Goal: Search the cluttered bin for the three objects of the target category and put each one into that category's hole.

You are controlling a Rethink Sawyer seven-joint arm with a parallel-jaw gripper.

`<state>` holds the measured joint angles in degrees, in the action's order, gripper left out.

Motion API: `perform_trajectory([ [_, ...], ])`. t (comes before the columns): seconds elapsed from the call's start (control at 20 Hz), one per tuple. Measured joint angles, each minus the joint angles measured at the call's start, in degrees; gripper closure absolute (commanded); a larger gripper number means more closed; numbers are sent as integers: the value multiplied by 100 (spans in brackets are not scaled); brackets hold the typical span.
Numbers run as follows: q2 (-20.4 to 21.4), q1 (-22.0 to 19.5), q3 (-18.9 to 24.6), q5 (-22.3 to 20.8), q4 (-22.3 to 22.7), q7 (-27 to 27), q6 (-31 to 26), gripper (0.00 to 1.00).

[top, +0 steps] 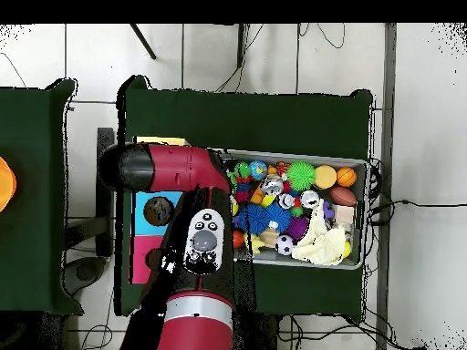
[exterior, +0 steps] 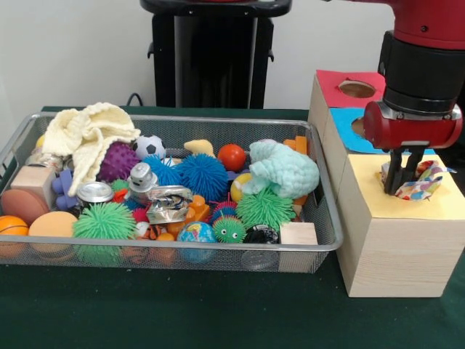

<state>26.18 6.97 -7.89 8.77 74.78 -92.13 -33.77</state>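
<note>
pincer [exterior: 404, 174] pinching polka-dot cloth [exterior: 421, 182] over yellow-top hole [exterior: 396, 178]; you should release only once centred, judging by fabric overhang.

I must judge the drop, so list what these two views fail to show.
- Round hole in the pale yellow box top: front view, covered by the polka-dot white cloth and the black gripper; overhead view, under the red arm.
- Gripper's grip: whether it is holding the cloth cannot be told.
- Silver wire-mesh bin: lower layers buried under toys.
- Red-topped box: partly behind the arm.
</note>
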Motion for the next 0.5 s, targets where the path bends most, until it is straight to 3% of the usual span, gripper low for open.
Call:
perform_trajectory([
  [0.5, -62, -9, -2, 21, -145, 0, -206, 100],
])
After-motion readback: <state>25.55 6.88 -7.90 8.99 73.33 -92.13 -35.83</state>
